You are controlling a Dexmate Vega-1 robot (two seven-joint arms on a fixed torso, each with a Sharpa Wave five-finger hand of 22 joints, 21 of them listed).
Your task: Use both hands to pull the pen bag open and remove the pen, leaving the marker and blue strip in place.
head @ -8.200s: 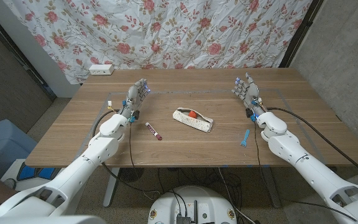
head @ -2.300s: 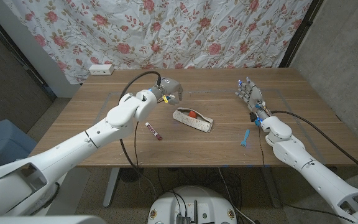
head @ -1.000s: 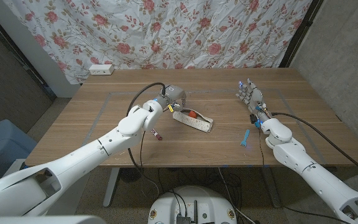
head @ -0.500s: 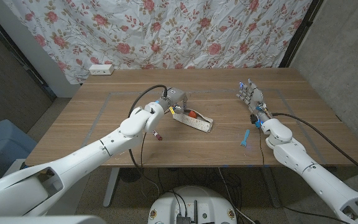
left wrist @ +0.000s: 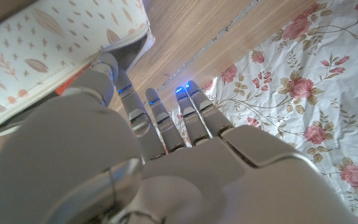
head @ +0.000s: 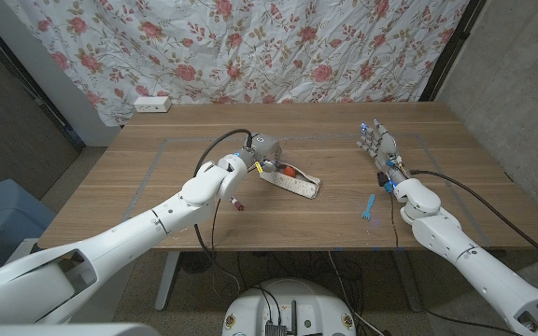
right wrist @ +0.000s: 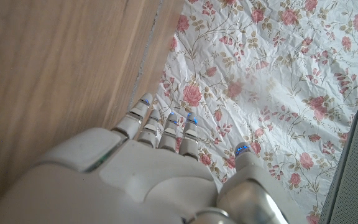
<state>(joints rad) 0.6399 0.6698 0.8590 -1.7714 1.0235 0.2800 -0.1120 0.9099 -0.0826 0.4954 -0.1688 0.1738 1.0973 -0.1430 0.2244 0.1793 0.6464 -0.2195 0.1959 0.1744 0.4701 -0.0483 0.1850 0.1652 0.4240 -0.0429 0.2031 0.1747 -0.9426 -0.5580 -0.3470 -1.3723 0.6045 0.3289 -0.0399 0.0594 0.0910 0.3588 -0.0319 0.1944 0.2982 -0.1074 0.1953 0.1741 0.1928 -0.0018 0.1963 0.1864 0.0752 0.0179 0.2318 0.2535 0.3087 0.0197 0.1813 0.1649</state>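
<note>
One hand alone is at the pen bag (head: pixel 290 181) now: the left hand (head: pixel 263 150) sits on the bag's left end, and the left wrist view shows a finger (left wrist: pixel 107 68) pressed against the patterned fabric beside the zip opening. Whether it truly grips the fabric or merely touches it, I cannot tell. The bag lies mid-table, slanting from far left to near right, with something red-orange (head: pixel 290 171) showing at its open top, perhaps part of the pen.

The right hand (head: pixel 377 142) stands well apart to the right, fingers straight and spread, holding nothing. The main risk, in my judgement, comes from that gap: pulling with only the left hand would likely drag or tip the whole bag rather than spread its mouth, and could spill the contents. A loose pinch could also slip off the fabric.

Just near-left of the bag lies a red-capped marker (head: pixel 235 198), partly under the left forearm, where an arm sweep could knock it. The blue strip (head: pixel 368 206) rests near the right arm, on the right hand's likely path across. A white power strip (head: pixel 151 103) sits at the far left table edge.
</note>
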